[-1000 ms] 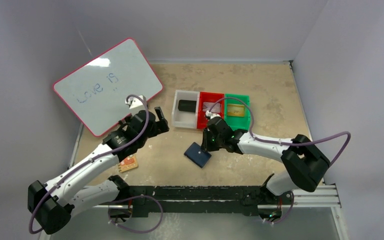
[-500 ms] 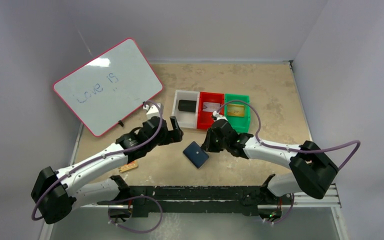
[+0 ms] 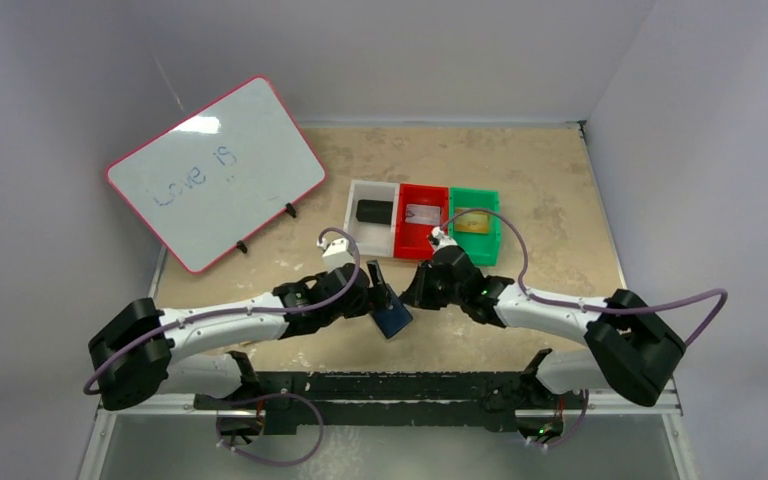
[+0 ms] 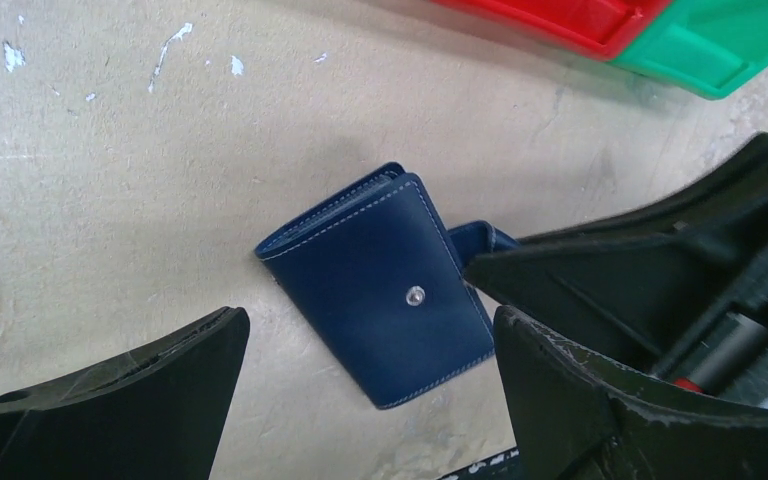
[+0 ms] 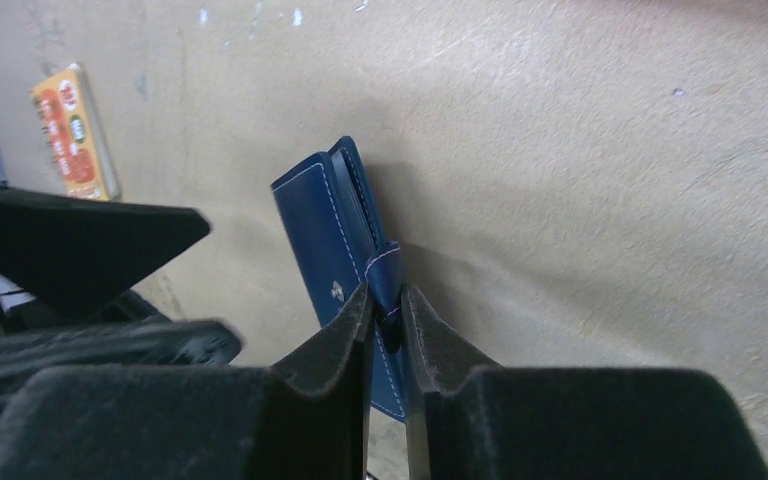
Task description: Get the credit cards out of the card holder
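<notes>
The card holder (image 3: 392,320) is a navy wallet folded closed, held tilted up from the tan table between the two grippers. Its front shows a metal snap (image 4: 415,295). My right gripper (image 5: 387,302) is shut on the short snap tab (image 5: 388,268) at the card holder's (image 5: 322,225) edge. Over the card holder (image 4: 380,290) my left gripper (image 4: 370,330) is open, one finger on each side and neither touching it. The credit cards are hidden inside the closed holder.
White (image 3: 352,228), red (image 3: 403,238) and green (image 3: 495,238) bins stand in a row just behind the grippers, each with something inside. A pink-rimmed whiteboard (image 3: 215,170) leans at the back left. An orange pad (image 5: 72,130) lies on the table to the left.
My left arm has swung right and down from the whiteboard to the card holder. The right gripper has closed onto the tab, and the holder has shifted slightly nearer.
</notes>
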Available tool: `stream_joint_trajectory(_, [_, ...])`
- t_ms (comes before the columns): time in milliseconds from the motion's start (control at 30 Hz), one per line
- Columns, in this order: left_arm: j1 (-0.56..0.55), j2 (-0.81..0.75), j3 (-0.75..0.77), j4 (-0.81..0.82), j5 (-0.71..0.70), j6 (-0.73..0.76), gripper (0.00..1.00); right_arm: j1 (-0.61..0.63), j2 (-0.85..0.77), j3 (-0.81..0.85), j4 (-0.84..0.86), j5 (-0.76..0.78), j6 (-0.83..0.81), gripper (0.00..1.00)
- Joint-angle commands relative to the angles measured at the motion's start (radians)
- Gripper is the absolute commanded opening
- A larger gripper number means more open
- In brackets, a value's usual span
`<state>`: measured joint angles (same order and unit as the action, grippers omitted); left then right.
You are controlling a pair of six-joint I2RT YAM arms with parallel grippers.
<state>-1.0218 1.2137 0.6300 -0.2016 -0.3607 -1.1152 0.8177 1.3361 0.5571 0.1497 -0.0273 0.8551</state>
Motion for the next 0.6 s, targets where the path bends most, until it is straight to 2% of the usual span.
stream_joint_trajectory(0, [-0.019, 0.041, 0.034, 0.062, -0.071, -0.078, 0.93, -0.002, -0.081, -0.049, 0.135, -0.076, 0.059, 0.16])
stream_joint_trajectory(167, [-0.021, 0.050, 0.036, 0.064, -0.103, -0.077, 0.92, -0.002, -0.149, -0.113, 0.229, -0.114, 0.092, 0.14])
stream_joint_trajectory(367, [-0.021, 0.063, 0.040, 0.124, -0.063, -0.042, 0.90, -0.002, -0.144, -0.114, 0.247, -0.150, 0.089, 0.11])
stream_joint_trajectory(567, [-0.021, 0.088, 0.041, 0.088, -0.059, -0.048, 0.80, -0.002, -0.141, -0.108, 0.236, -0.138, 0.097, 0.10])
